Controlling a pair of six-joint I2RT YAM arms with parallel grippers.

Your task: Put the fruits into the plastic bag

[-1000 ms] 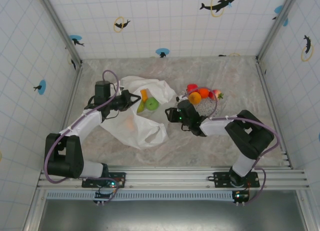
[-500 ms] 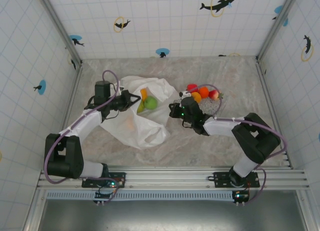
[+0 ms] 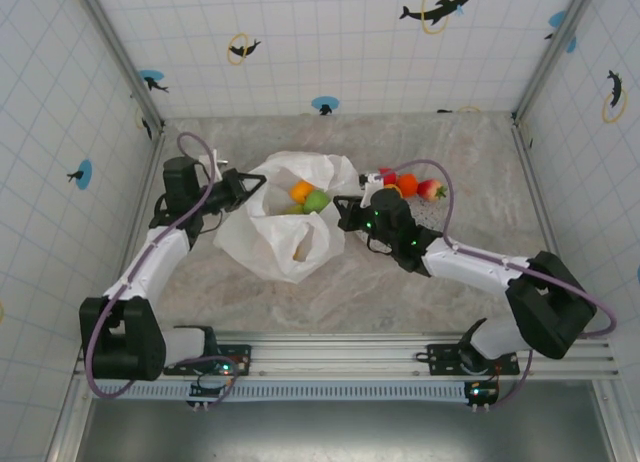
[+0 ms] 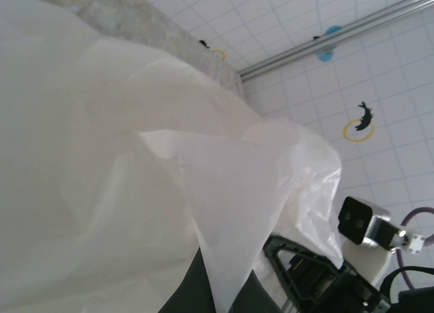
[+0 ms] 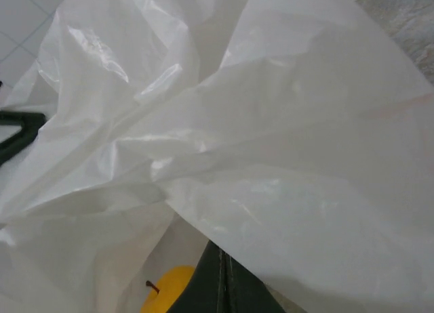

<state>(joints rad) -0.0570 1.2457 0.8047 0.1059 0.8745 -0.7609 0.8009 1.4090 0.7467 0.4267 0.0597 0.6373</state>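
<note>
Change worth flagging: a second back the right gripper [image 3: 345, 210] was hanging part open between the plate [image 3: 432, 218] and the bag [image 3: 285, 247]. Now it's clamped onto the bag's right rim. In the right wrist view we see its jaws pressed flat on a fold of film, with a yellow-orange fruit [image 5: 165, 294] peeking out below.

The left gripper [image 3: 243, 187] is pinched on the left rim same as before. That arm has swung toward the upper left though, so the bag got dragged up the frame. Its mouth is now stretched open between the two grips.

Our read is that this is bag-opening, not loading. An orange fruit [image 3: 302, 191] and a green fruit [image 3: 317, 199] sit in the mouth just above centre. At least three fruits [image 3: 407, 184], red and orange, are still on the plate right of centre. With both grippers busy holding film, we figure one has to let go before the next pick, probably the right one since it's just beside the plate.

Room-wise:
- **Left side:** The left arm's wrist is tucked close to the left wall [image 3: 100, 162], so not much more pull is available that way.
- **Plate side:** The right arm's cable [image 3: 447, 197] loops over the plate, which we'd watch for snagging.
- **Open space:** The bare table [image 3: 390, 292] in the lower middle is wide open, and so is the strip along the back wall.
</note>
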